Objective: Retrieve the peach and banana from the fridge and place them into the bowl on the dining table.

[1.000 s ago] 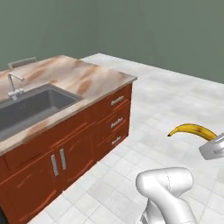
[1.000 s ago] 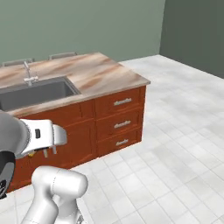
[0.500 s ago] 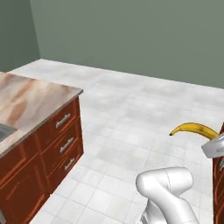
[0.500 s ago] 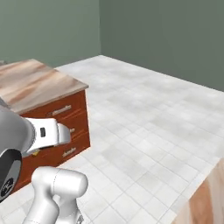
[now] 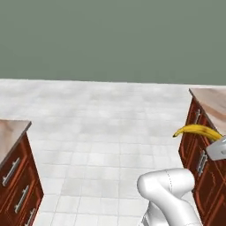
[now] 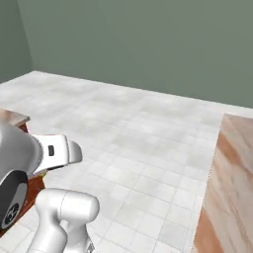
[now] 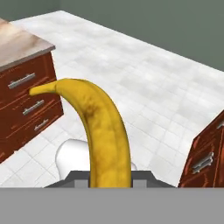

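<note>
The banana (image 7: 103, 127) is curved and bright yellow, and it rises from between my gripper's jaws in the hand view with its tip pointing up and left. In the left base view the banana (image 5: 197, 130) juts left from my gripper (image 5: 216, 143) at the right edge, held in the air above the floor and beside a counter. The gripper is shut on the banana's lower end. The peach, the fridge, the bowl and the dining table are out of view.
A counter with a marbled beige top (image 6: 231, 188) and red-brown drawers (image 5: 202, 145) stands close on the right. Another drawer cabinet (image 5: 15, 176) stands at the lower left. White tiled floor (image 5: 106, 123) lies open between them, with a grey-green wall (image 5: 110, 39) behind.
The whole picture has swung as the base turned: the sink island slid off to the left and a second counter came in on the right. The banana stays in the gripper.
</note>
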Motion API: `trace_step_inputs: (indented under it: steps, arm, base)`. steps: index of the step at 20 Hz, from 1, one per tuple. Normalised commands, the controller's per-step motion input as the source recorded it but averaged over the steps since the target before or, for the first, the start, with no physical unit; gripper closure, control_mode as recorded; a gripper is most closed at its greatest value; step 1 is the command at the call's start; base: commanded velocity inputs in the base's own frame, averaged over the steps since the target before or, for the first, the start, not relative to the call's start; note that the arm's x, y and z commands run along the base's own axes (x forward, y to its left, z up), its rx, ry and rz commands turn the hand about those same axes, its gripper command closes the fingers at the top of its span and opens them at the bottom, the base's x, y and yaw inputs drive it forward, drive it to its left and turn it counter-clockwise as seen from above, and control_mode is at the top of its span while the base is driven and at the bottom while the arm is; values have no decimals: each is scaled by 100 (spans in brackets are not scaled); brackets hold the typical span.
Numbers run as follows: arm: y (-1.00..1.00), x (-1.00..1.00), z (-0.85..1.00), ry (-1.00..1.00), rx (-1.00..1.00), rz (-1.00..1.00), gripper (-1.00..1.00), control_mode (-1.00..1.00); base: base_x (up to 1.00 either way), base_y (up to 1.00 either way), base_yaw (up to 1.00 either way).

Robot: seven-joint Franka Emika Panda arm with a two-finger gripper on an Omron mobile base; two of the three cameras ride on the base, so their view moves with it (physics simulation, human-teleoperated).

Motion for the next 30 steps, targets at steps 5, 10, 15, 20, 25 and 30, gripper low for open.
trace_step_inputs:
  steps: [5,10,15,20,25,30]
  arm:
    - [0,0,0,0,0,0,100,100]
    - [0,0,0,0,0,0,100,100]
    - [0,0,0,0,0,0,100,100]
    - [0,0,0,0,0,0,100,100]
    - [0,0,0,0,0,0,100,100]
    - [0,0,0,0,0,0,100,100]
  base:
    - [100,97,-57]
    - [100,72,-30]
    - [100,-41,21]
    - [100,-44,43]
    - [100,-3,49]
    - [100,0,49]
